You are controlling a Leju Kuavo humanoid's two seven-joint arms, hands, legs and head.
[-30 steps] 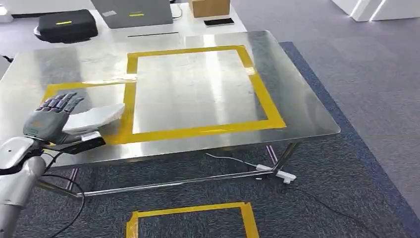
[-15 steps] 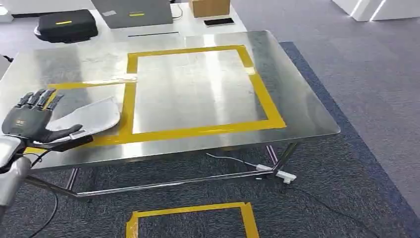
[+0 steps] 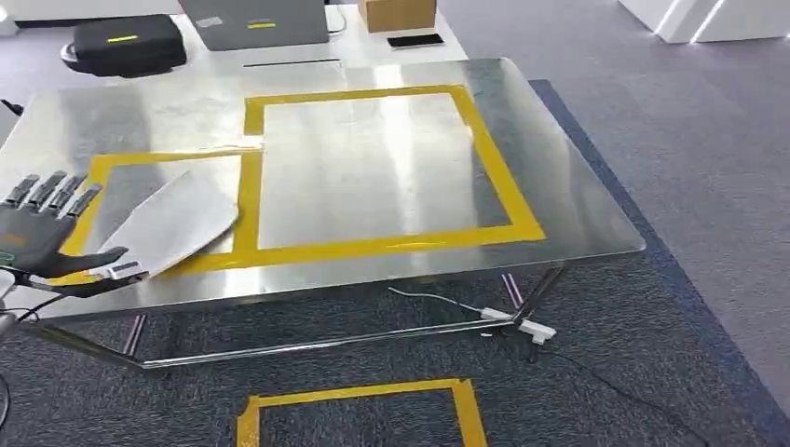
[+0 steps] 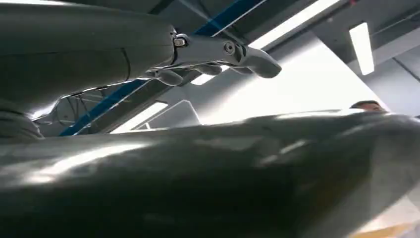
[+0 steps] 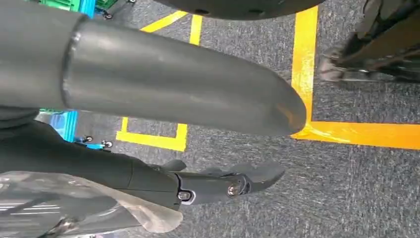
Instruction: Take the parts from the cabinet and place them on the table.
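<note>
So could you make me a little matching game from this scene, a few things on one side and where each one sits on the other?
Things:
1. white part
2. black case
3. cardboard box
4. white power strip

Places:
A. on the floor under the metal table
B. far table, left end
C. in the small taped box, by the left hand
D. far table, right end

Pairs: 1-C, 2-B, 3-D, 4-A

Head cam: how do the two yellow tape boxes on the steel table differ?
The large tape box outlines bare steel; the small tape box to its left has the white part lying across it. The large one runs further toward the table's far edge. Both are yellow and share one tape side.
</note>
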